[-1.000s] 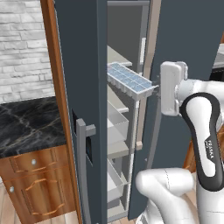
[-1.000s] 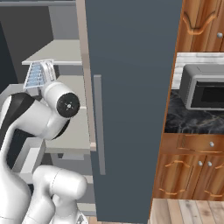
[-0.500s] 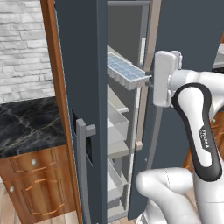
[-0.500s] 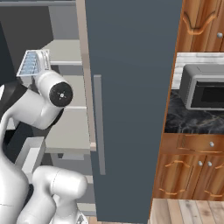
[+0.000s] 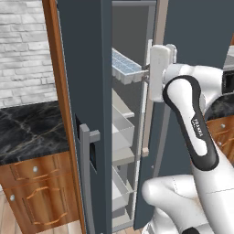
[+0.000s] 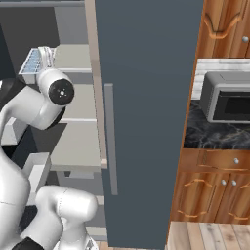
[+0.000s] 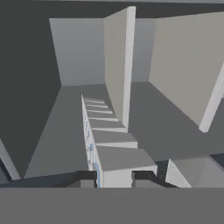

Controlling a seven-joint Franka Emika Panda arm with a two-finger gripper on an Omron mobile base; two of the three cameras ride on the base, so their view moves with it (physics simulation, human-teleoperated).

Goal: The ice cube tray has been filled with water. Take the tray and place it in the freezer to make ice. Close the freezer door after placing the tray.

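In the left base view the black marble counter [image 5: 27, 132] sits at far left. The open freezer door [image 5: 84, 91] covers the left end of the ice cube tray [image 5: 125, 67], which is held up level at an upper shelf [image 5: 122, 108] inside the freezer [image 5: 130, 41]. The white tray's pale-blue water [image 5: 122, 62] cells show. The fingers [image 7: 113, 177] are clamped on the tray's near end, the grip itself half cut off in the hand view. The plain fridge door [image 6: 146, 117] stands to the freezer's right in the right base view.
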